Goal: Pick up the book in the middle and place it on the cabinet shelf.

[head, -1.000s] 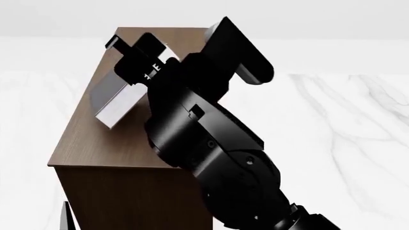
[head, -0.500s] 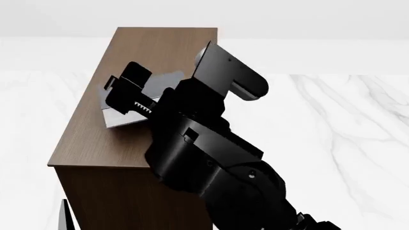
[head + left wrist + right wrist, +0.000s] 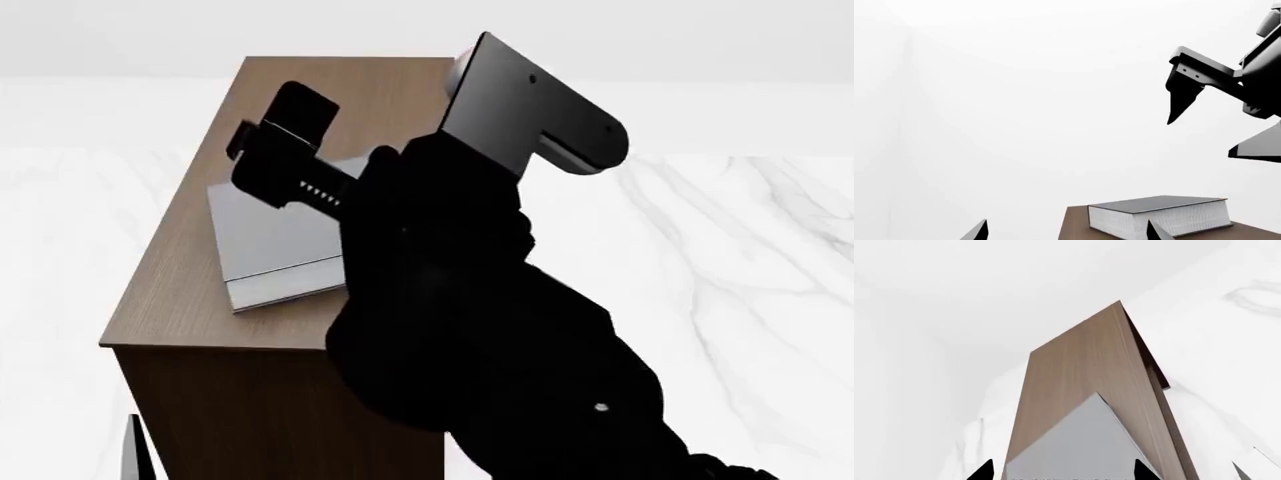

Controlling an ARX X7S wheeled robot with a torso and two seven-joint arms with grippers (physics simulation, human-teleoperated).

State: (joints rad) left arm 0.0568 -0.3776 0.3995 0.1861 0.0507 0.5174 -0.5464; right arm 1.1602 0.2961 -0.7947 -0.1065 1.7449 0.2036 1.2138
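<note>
One book (image 3: 274,245) is lying flat on the cabinet (image 3: 174,300), near its front edge; the right gripper (image 3: 287,150), jaws apart, is above it and rising clear.

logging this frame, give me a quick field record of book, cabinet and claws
book: thick dark grey hardback with white page edges, lying flat
support: flat light-brown top of the tall dark brown wood-grain cabinet
book position: near the cabinet's front end, within the top's edges
right claw: open, above the book, not gripping it
left claw: only two dark fingertips show, spread apart, holding nothing
floor: white marble
task state: book rests on the cabinet
</note>
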